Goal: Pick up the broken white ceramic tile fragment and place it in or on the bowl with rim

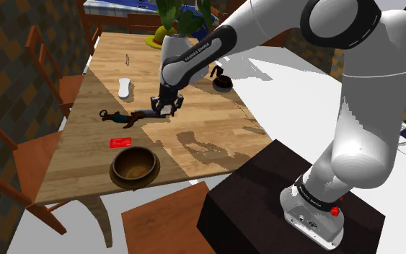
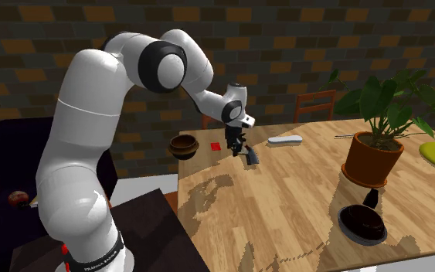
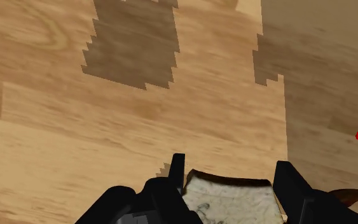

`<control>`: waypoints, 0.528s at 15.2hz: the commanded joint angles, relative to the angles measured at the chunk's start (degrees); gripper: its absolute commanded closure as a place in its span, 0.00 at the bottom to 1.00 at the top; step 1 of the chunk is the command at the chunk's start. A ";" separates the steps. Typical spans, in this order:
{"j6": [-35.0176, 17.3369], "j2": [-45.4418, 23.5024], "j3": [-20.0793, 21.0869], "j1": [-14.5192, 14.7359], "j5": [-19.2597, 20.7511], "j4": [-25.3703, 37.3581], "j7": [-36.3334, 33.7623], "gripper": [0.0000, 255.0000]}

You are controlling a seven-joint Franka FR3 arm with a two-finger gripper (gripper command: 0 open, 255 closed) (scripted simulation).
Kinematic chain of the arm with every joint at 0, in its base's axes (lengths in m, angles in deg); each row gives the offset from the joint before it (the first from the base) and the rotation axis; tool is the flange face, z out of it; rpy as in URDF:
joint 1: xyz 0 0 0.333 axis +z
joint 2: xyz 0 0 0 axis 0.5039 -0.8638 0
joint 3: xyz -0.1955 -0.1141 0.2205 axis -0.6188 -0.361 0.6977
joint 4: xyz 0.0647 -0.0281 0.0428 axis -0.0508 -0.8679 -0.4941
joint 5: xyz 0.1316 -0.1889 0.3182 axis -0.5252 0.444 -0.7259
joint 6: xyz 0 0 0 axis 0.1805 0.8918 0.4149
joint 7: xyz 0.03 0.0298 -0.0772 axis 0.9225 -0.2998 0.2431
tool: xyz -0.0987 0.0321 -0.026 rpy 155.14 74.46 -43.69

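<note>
Table [image 1: 208, 115] of pale wood, crossed by blocky shadows. Over it, white arm [image 1: 352, 123], reaching out from dark stand [image 1: 252, 195] toward the shoulder view's upper left. Near the table's edge at that view's lower left, bowl [image 1: 134, 164]: brown, round, rimmed, nothing in it, with red card [image 1: 121, 142] just beside. Gripper [image 1: 167, 110] well apart from bowl, low over the middle of the table, closed partway on tile [image 3: 229, 198], with fingers [image 3: 177, 170] pressed one against each side edge in the wrist view. Whether lifted clear of the wood or resting on it, hard to tell.

Tile probably stiff and brittle, light for its size, with a face likely slick. Best taken as here, across two opposite edges, not by a broken corner. Apt to chip or crack if dropped against the bowl's rim, so calls for a low, gentle release. Could also twist between the fingers on the way over, being gripped along thin edges.

To look at: flat, off-white, smudged with dark grey marks, brownish along the far edge — an uneven, broken outline.
</note>
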 commanded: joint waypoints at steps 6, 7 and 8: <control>4.24 3.61 0.48 -0.31 -0.68 0.65 0.08 1.00; 4.85 4.08 0.53 -0.36 -0.78 0.80 0.11 1.00; 5.45 4.56 0.59 -0.40 -0.87 0.93 0.13 1.00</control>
